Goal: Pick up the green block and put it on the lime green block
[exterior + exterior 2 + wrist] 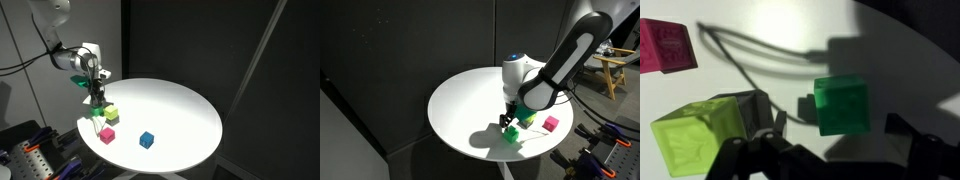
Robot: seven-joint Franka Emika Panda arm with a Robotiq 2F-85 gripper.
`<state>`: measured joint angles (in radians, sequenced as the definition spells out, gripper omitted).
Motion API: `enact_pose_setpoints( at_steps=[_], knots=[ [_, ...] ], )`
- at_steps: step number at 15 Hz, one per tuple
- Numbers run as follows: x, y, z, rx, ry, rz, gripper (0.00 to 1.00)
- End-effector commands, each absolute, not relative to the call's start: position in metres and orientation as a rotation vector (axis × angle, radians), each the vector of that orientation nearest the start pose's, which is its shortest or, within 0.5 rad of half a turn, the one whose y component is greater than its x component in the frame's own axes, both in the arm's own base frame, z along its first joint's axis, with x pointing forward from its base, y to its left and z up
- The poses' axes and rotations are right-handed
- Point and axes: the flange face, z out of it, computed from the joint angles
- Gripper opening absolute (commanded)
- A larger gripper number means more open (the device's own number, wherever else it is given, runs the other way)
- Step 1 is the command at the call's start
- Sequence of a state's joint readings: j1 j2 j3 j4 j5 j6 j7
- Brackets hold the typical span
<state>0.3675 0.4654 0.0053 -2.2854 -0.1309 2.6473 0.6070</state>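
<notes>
The green block (841, 104) sits on the white round table, and shows in both exterior views (97, 113) (511, 135). The lime green block (698, 135) sits close beside it, apart from it, and also shows in both exterior views (111, 113) (527, 117). My gripper (840, 142) is open and empty. It hovers just above the green block, with both fingers still higher than its top. It shows in both exterior views (97, 97) (508, 121).
A pink block (665, 47) (107, 134) (551, 124) lies near the lime green one. A blue block (147, 140) lies further toward the table's middle. The table's edge (85, 128) is close to the blocks. Dark curtains surround the table.
</notes>
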Motion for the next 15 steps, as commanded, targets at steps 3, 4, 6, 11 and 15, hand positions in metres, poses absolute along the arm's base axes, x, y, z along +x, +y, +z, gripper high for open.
enact_pose_setpoints(
  at_steps=[3, 4, 6, 11, 15],
  knots=[
    [0.494, 0.197, 0.132, -3.255, 0.133, 0.070, 1.00],
    [0.495, 0.198, 0.132, -3.258, 0.120, 0.065, 1.00],
    [0.496, 0.200, 0.131, -3.261, 0.074, 0.062, 1.00],
    [0.493, 0.200, 0.127, -3.269, -0.056, 0.077, 1.00],
    [0.491, 0.200, 0.122, -3.265, -0.090, 0.089, 1.00]
  ],
)
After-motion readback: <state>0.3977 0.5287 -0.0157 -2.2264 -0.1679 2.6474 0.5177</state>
